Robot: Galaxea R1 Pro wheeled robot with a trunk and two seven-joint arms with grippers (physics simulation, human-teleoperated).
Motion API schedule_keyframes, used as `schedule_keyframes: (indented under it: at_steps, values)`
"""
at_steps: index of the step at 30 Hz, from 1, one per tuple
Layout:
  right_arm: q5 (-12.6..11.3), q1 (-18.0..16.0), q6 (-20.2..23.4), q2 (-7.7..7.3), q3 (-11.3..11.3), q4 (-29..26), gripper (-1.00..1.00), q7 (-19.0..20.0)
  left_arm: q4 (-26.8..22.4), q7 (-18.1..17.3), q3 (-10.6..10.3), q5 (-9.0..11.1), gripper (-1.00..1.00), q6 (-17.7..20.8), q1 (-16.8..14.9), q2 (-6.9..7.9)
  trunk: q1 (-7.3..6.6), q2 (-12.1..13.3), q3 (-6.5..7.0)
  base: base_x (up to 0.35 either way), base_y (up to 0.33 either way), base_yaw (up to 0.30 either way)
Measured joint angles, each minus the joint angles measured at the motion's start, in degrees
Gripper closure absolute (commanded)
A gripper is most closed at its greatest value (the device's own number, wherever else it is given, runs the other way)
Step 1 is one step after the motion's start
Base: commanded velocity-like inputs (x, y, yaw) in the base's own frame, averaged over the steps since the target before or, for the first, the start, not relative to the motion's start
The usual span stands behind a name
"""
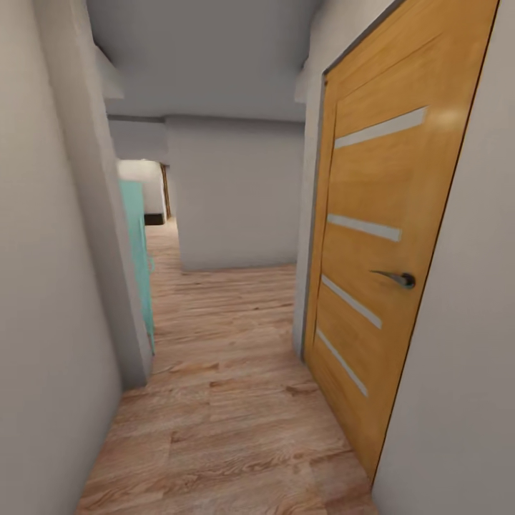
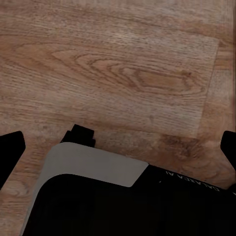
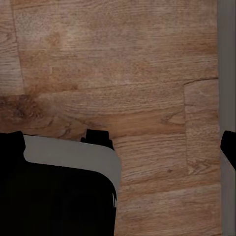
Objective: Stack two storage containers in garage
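Item: corridor transit, no bins in sight. From my head camera I log a narrow passage with a light wood plank floor (image 1: 229,400), a grey-white wall (image 1: 50,286) close on my left, a wooden door (image 1: 379,243) with pale horizontal strips and a dark lever handle (image 1: 395,277) on my right, standing closed as far as I can tell. A teal panel (image 1: 136,243) shows past the left wall's corner; ahead, a plain wall block (image 1: 236,193) splits the way, with an opening to its left. My left claw (image 2: 120,142): fingertips wide apart at the edges of the wrist picture, nothing between them, planks beneath, my own grey-and-black base (image 2: 93,169) below. My right claw (image 3: 123,145): likewise spread, holding nothing. The two storage containers: I cannot place them, so their direction, long axis and nearer arm stay unrecorded. Judgement: I am travelling; driving on through the corridor comes before any reach.
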Motion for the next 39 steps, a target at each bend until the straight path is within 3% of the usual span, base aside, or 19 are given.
schedule_keyframes:
  at_steps: [17, 39]
  values:
    - [-0.1, 0.0, 0.0, -0.18, 0.0, 0.0, -1.00, -0.1, 0.0, 0.0, 0.0, 0.1, -1.00, 0.0, 0.0, 0.04, 0.00, 0.0, 0.00, 0.322, -0.105, 0.267]
    - [-0.1, 0.0, -0.1, -0.20, -0.1, 0.0, -1.00, 0.0, 0.0, 0.0, 0.0, 0.0, -1.00, 0.1, 0.0, 0.16, 0.00, 0.0, 0.00, 0.322, -0.030, 0.016]
